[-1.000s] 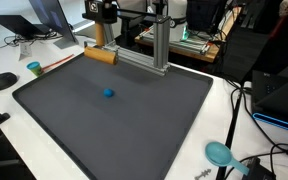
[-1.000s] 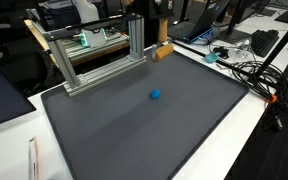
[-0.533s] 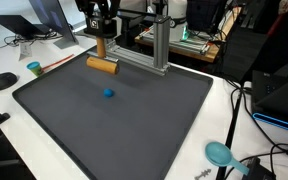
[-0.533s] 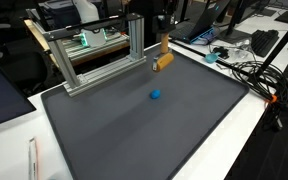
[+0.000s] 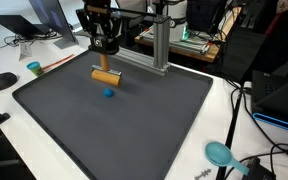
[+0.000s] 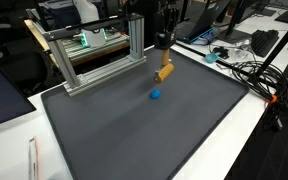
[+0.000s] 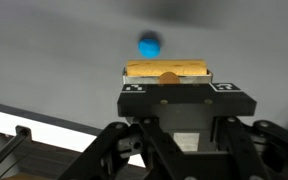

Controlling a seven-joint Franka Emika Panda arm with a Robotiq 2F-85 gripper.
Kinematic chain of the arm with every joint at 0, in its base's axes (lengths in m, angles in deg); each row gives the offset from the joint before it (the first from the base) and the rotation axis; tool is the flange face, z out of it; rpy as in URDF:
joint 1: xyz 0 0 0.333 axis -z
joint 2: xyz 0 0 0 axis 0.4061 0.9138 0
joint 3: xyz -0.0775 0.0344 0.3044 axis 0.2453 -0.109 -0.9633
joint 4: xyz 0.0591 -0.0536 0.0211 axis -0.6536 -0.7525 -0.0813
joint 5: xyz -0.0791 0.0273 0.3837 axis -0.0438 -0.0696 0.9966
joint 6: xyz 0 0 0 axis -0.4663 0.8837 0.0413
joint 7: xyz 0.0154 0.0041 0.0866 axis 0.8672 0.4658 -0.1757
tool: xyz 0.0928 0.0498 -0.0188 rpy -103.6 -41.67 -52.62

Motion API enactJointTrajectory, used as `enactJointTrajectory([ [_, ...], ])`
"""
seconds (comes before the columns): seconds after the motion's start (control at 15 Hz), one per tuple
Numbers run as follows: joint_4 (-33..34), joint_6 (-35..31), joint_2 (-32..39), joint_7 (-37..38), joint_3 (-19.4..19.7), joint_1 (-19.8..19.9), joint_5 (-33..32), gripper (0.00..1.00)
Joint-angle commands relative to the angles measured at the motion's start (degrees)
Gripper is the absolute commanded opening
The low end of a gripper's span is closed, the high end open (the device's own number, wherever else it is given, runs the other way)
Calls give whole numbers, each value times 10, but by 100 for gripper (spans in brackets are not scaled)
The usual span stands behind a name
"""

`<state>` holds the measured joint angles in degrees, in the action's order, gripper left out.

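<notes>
Your arm hangs upright over the bench (image 5: pixel 220 100); pincer (image 5: pixel 105 66) clamps the orange wooden cylinder (image 5: pixel 106 76); small blue ball (image 5: pixel 108 93) just beside.

Pretty even, bright indoor light with only soft shadows on the dark grey table mat (image 5: pixel 134 130), but the wrist view is soft, the orange wooden block (image 7: pixel 166 70) and small blue ball (image 7: pixel 149 45) both fuzzy.

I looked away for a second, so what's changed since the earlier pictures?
The hand, gripping the wooden block throughout, mainly lowered it toward the mat. The ball, mat and frame stayed put.
</notes>
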<state>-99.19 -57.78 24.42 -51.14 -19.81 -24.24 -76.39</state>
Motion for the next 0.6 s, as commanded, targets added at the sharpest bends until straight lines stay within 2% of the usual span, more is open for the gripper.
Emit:
enactJointTrajectory([
  [0.0, 5, -16, 29, -14, 4, 4, 22, 22],
  [0.33, 5, -43, 61, -12, 7, 11, 31, 22],
  [0.53, 5, -36, 70, -19, 6, 16, 43, 22],
])
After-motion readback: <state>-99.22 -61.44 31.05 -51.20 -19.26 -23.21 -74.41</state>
